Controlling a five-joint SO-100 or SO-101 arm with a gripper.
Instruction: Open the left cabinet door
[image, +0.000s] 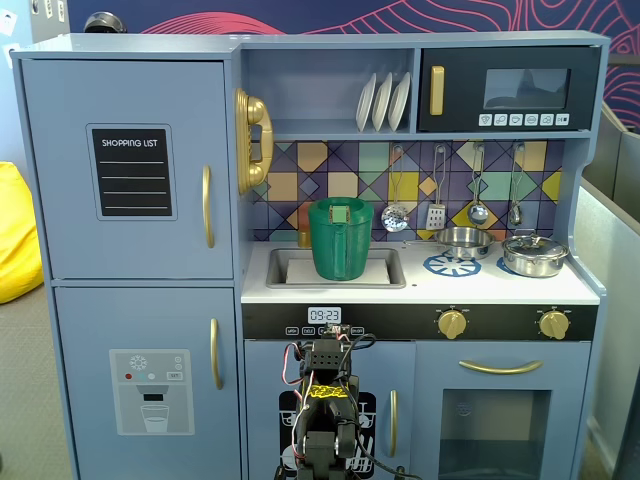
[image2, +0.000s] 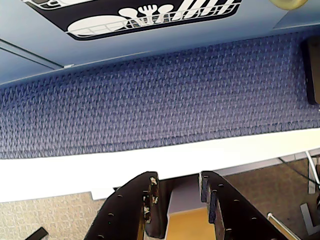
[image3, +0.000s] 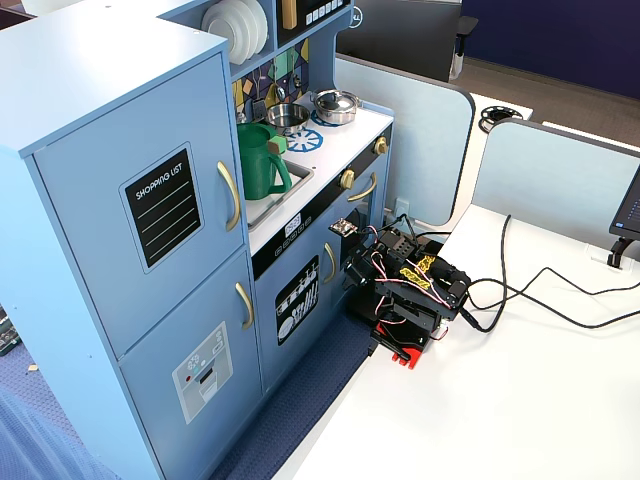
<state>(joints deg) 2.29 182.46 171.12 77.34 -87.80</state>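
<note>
The left cabinet door (image: 130, 170) is blue-grey with a black "SHOPPING LIST" panel and a vertical gold bar handle (image: 207, 206). It is shut, at the upper left of the toy kitchen. It also shows in the other fixed view (image3: 150, 210), with its handle (image3: 231, 196). My arm (image: 325, 400) sits folded low on the white table (image3: 520, 400), well below and to the right of that door in both fixed views. In the wrist view my gripper (image2: 178, 182) points down at the table edge, jaws slightly apart and empty. The door is out of the wrist view.
The ice/water dispenser door (image: 150, 390) is below the left door. The small door with the dish graphic (image2: 150, 15) is right in front of my arm. A green pitcher (image: 342, 238) stands in the sink. Blue carpet (image2: 150, 95) separates kitchen and table. Cables (image3: 530, 300) trail on the table.
</note>
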